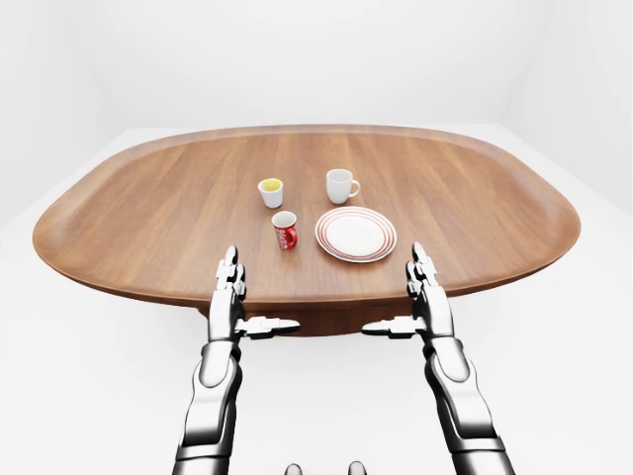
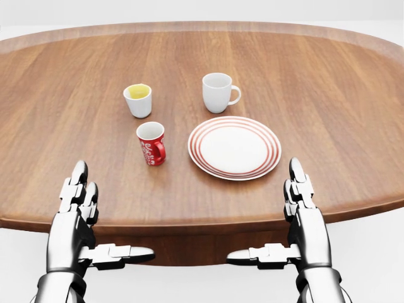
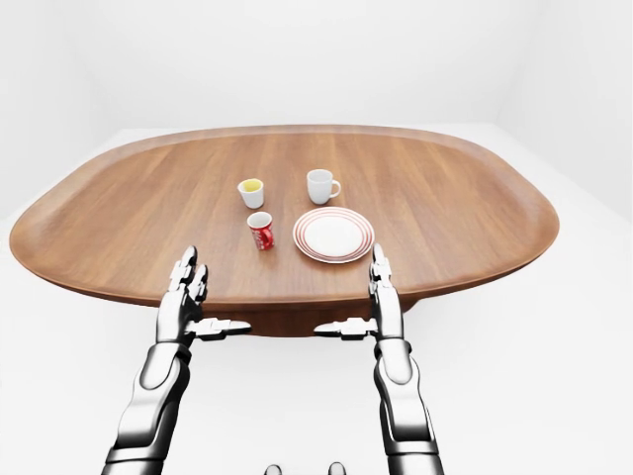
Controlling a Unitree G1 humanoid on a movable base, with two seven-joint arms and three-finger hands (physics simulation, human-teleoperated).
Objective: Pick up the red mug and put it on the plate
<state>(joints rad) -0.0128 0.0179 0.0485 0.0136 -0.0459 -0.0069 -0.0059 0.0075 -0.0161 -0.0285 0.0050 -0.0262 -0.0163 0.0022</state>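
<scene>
The red mug (image 2: 152, 143) stands upright on the oval wooden table (image 2: 328, 95), its handle turned to the right in the head view. Just right of it lies the white plate with red rings (image 2: 234, 147), with nothing on it. My left hand (image 2: 106, 218) hovers at the table's near edge, below and left of the mug, its fingers (image 2: 78, 189) straight and its thumb held sideways. At the same edge my right hand (image 2: 265, 214) mirrors it, below and right of the plate. Both hands are open and hold nothing.
A plain white mug (image 2: 218, 92) stands above the plate. A small white cup with a yellow inside (image 2: 138, 100) stands above the red mug. The table's rim (image 2: 189, 222) runs between my hands. White floor surrounds the table (image 1: 89, 376).
</scene>
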